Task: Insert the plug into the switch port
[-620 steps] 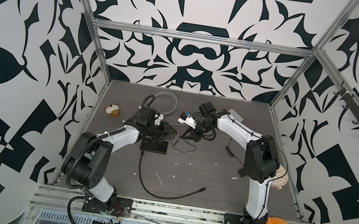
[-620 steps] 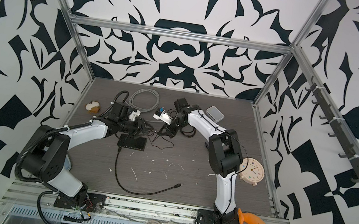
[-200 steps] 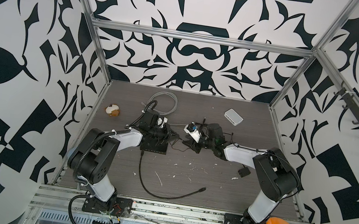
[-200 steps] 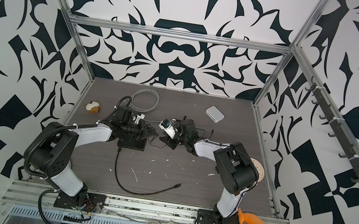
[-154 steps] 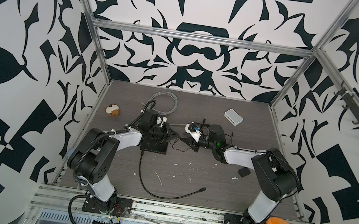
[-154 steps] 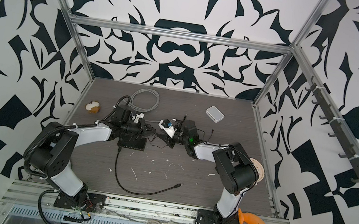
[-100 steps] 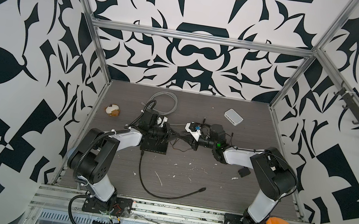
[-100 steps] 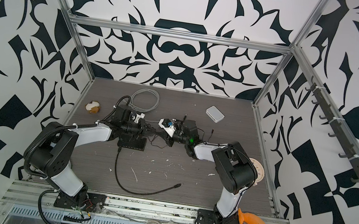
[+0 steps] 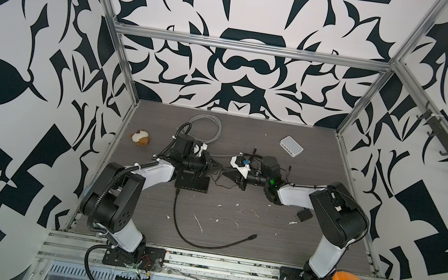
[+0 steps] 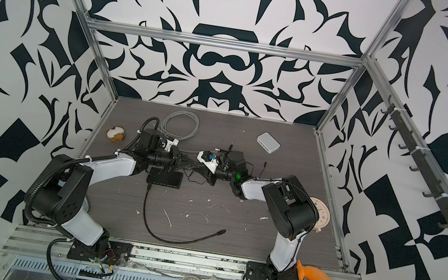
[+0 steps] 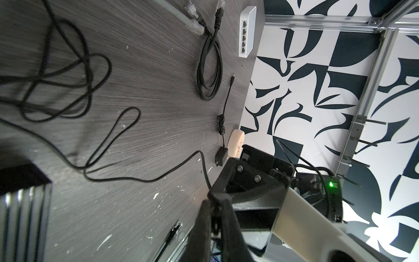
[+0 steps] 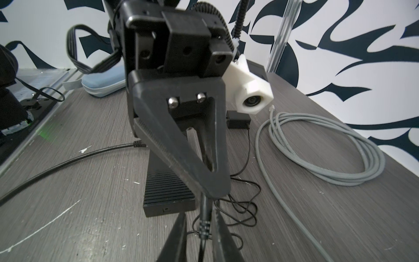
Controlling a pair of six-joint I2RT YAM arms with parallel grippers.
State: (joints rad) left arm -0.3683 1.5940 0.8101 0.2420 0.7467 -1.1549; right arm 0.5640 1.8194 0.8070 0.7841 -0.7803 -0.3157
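A: Leftmost first?

B: Found the black triangular-fingered left gripper (image 12: 212, 190) shut tight, pinching the slim black barrel plug (image 12: 205, 209) at its very tips. Noted a loose coil of grey round cable (image 9: 206, 128) at twelve o'clock from it.

A: And the target?

B: Saw the flat black ribbed rectangular switch (image 9: 191, 183) lying on the grey wood-grain table (image 9: 276, 246) at six o'clock from that gripper in both top views, apart from the plug.

A: Placed the plug where?

B: Near the table's middle, at two o'clock from the black switch, between the two grippers' tips.

A: Then the right side?

B: Found the matching black right gripper (image 12: 199, 229) pointing in from three o'clock, tip to tip with the left. Judged it narrowly open: one finger each side of the plug's ribbed collar, a sliver of table showing beside one finger, no clamp made out.

A: Further right?

B: Spotted a small white rectangular plastic switch (image 9: 291, 146) at one o'clock from the right gripper, well apart.
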